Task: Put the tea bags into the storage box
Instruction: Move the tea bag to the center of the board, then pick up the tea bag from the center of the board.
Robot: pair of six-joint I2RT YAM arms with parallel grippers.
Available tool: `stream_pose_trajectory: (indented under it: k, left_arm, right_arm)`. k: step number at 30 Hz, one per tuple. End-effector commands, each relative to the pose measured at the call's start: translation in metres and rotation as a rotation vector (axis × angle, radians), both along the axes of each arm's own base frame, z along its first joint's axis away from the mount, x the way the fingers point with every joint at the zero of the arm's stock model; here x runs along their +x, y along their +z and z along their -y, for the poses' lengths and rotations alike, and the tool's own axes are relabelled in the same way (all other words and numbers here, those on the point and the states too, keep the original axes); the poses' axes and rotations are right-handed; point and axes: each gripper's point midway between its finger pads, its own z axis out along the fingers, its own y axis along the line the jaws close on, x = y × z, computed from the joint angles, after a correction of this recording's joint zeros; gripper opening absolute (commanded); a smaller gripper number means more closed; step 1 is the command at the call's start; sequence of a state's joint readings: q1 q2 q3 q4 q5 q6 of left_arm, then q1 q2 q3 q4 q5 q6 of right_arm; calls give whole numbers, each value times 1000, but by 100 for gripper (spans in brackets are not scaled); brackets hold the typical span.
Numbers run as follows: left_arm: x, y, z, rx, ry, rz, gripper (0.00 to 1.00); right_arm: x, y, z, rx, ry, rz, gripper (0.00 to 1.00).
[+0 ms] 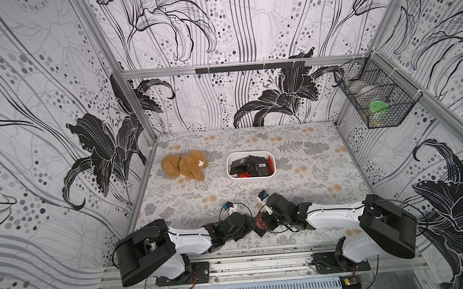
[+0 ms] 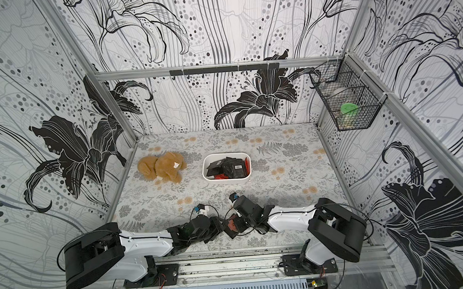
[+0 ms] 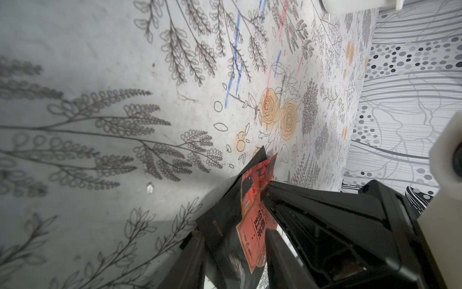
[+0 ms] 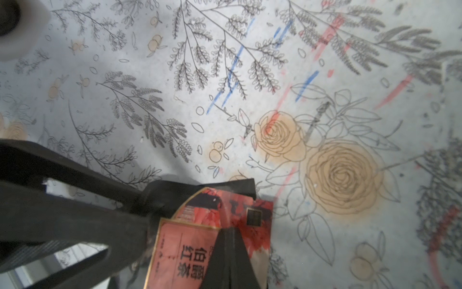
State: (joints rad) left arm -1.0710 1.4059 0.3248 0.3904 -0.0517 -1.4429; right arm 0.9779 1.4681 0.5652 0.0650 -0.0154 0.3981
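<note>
**Both top views.** I see the two arms reaching inward so that their wrists meet low over the near part of the tabletop (image 1: 310,173), well apart from the storage box (image 1: 251,180).

**Right wrist view.** The right jaws are clenched on a red tea bag (image 4: 197,232), with one black finger lying across its printed face. The corner of a black tea bag (image 4: 240,186) shows behind it.

**Left wrist view.** The left jaws stand apart, one on each side of the same two sachets. I cannot tell whether they press the sachets or merely flank them.

**Surroundings.** The storage box stands near the middle of the tabletop. It contains a loose heap of tea bags (image 1: 251,166), mostly black, with red ones at its near and right walls. A brown plush toy (image 1: 184,168) lies to its left, apart from it. A black wire basket (image 1: 375,99) hangs on the right wall.
</note>
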Motion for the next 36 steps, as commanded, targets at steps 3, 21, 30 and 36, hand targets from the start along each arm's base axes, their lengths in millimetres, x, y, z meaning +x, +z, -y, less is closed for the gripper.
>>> stream_pose_trajectory:
  k: [3,21,30,36]
  left_arm:
    - [5,8,10,-76,28,17,40]
    - [13,12,30,-88,11,27,26]
    - [12,13,29,-83,5,29,6]
    - [11,26,29,-53,-51,71,0]
  right_arm:
    - [-10,-12,5,-52,34,-32,0]
    - [-9,-8,5,-38,31,-21,0]
    - [-7,3,8,-12,14,18,0]
    - [8,19,28,-25,-91,114,1]
